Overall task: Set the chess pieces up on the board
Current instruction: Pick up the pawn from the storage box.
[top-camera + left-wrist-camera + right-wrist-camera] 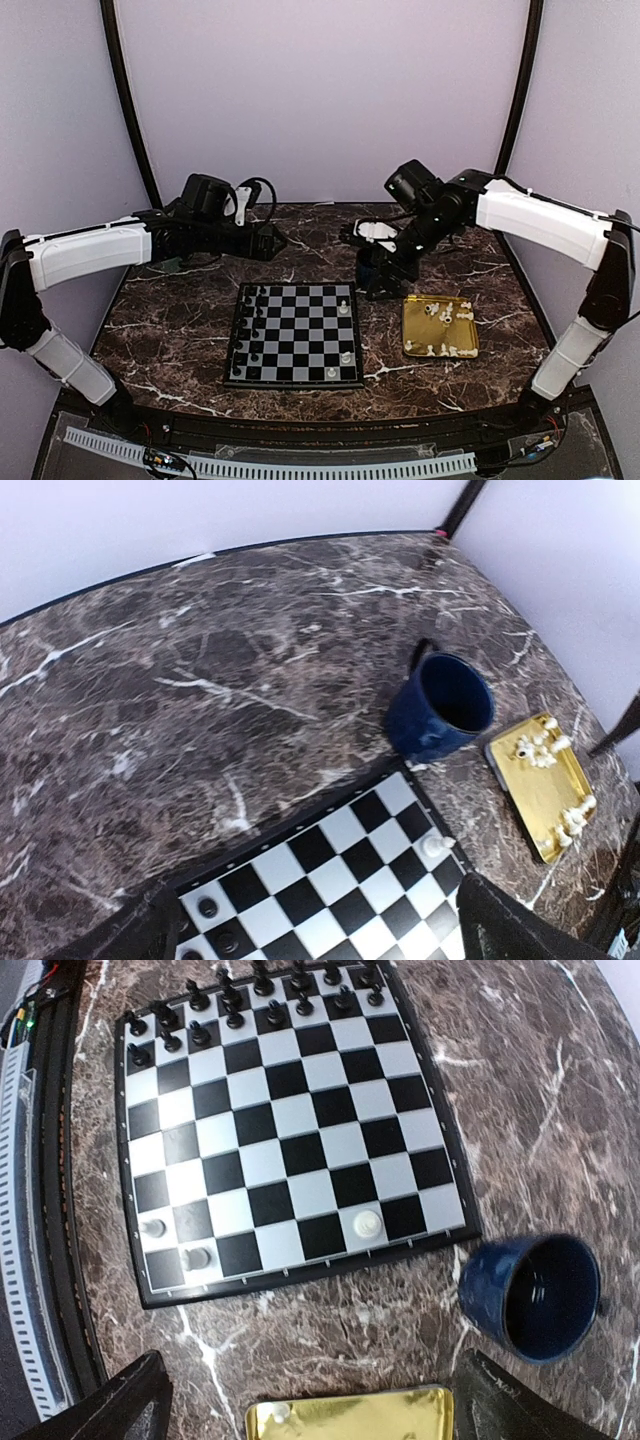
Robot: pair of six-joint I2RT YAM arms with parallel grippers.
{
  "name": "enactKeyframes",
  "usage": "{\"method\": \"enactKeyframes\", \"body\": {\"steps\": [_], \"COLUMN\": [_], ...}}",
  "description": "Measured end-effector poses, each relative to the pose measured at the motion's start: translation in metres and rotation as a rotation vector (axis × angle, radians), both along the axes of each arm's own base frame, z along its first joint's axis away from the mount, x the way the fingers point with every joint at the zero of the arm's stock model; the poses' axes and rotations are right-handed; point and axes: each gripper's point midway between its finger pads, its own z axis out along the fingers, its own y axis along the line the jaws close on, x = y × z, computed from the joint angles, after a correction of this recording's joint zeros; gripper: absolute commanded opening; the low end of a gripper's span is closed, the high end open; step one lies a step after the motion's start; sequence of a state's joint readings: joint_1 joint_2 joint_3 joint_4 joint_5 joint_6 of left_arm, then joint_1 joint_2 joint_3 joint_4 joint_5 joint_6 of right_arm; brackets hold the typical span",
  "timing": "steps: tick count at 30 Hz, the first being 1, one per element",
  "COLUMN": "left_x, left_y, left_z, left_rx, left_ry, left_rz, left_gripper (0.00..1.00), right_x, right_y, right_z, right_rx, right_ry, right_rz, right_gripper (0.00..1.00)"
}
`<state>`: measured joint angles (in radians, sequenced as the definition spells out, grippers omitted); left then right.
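Lying right of the board (300,335): mug (535,1295), tray (440,333).

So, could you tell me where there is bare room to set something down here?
Free: on the board, the middle squares between the black pieces and the three white pieces; the marble left of it, and behind it up to the blue mug. Crowded: the gold tray.

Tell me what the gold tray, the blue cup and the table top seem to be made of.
Gold tray: probably thin metal, shiny, since it mirrors light. Blue cup: glazed ceramic or enamelled metal, judging by glossy glints; unclear which. Table top: polished dark brown marble with white veins, perhaps imitation.
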<state>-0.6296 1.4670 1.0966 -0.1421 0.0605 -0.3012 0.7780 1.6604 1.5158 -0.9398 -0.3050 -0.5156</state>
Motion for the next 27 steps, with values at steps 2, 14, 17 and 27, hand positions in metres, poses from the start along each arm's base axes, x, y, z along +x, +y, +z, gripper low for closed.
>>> {"method": "enactKeyframes", "body": {"steps": [2, 14, 17, 27], "left_x": [-0.006, -0.021, -0.010, 0.034], "left_y": [-0.023, -0.099, -0.102, -0.121], "left_z": [0.007, 0.020, 0.030, -0.031], "left_rx": [0.013, 0.104, 0.128, 0.315], "left_ry": [-0.019, -0.145, -0.198, -0.103], "left_rz": [-0.077, -0.285, -0.230, -0.141], "left_gripper": [0.99, 0.99, 0.99, 0.99], "right_x": [0.001, 0.029, 0.047, 0.077], "right_y": [-0.018, -0.108, -0.128, -0.189], "right_z": [-0.003, -0.015, -0.025, -0.082], "right_rx": [0.007, -0.016, -0.045, -0.184], "right_ry": [-0.013, -0.201, -0.235, -0.060], "right_rz": [-0.035, -0.341, -0.425, -0.571], "right_gripper": [0.98, 0.97, 0.97, 0.68]}}
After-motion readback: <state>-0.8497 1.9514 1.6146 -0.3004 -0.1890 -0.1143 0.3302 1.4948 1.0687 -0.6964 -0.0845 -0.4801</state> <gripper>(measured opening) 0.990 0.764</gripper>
